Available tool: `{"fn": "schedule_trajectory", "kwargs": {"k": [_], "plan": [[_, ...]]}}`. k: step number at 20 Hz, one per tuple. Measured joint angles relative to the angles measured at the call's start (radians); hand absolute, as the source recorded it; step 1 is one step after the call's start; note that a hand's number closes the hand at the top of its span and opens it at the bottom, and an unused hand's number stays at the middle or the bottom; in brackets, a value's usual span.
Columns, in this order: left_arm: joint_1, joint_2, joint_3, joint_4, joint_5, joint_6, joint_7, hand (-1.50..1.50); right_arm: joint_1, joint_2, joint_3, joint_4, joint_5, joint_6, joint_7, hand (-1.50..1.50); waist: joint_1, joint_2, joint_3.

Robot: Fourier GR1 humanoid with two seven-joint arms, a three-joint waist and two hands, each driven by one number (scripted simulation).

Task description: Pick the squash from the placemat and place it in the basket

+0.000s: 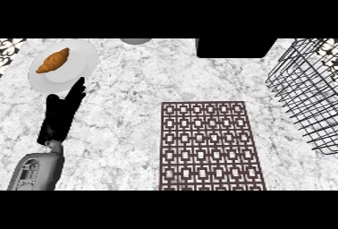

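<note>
The worktop (132,116) is white and grey marble. One brown placemat (210,145) with a square pattern lies on it, a bit right of the middle and near. Its top is bare. The squash does not show anywhere in this view.

One black wire basket (307,89) stands at the far right. Part of it runs off the right edge. What is inside it cannot be seen well.

One white plate (63,67) sits at the far left. One golden croissant (52,60) lies on it.

One black box shape (234,47) stands at the far edge, between the plate and the basket. One small grey round thing (135,40) peeks in at the far edge, just right of the plate.

One hand shows, the left hand (61,114), at the left side. Its fingers (77,89) are straight and close together, and they hold nothing. The tips point far, just at the near rim of the plate. The right hand does not show at all.
</note>
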Motion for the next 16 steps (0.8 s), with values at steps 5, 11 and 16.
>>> {"fn": "schedule_trajectory", "kwargs": {"k": [5,11,16], "plan": [[0.001,-0.002,-0.001,-0.001,-0.006,0.005,0.003,0.00,0.064,-0.077,-0.036,0.142,0.013,-0.064,-0.215,1.50,0.002,0.000,0.000],[0.009,-0.008,-0.003,0.016,-0.013,0.006,-0.026,0.00,0.091,-0.086,-0.022,0.306,0.046,-0.159,-0.391,1.50,0.004,-0.001,0.000],[0.004,-0.014,-0.007,0.008,-0.016,0.009,-0.016,0.00,0.144,-0.084,-0.011,0.400,0.080,-0.228,-0.502,1.50,0.003,-0.002,0.000]]}}
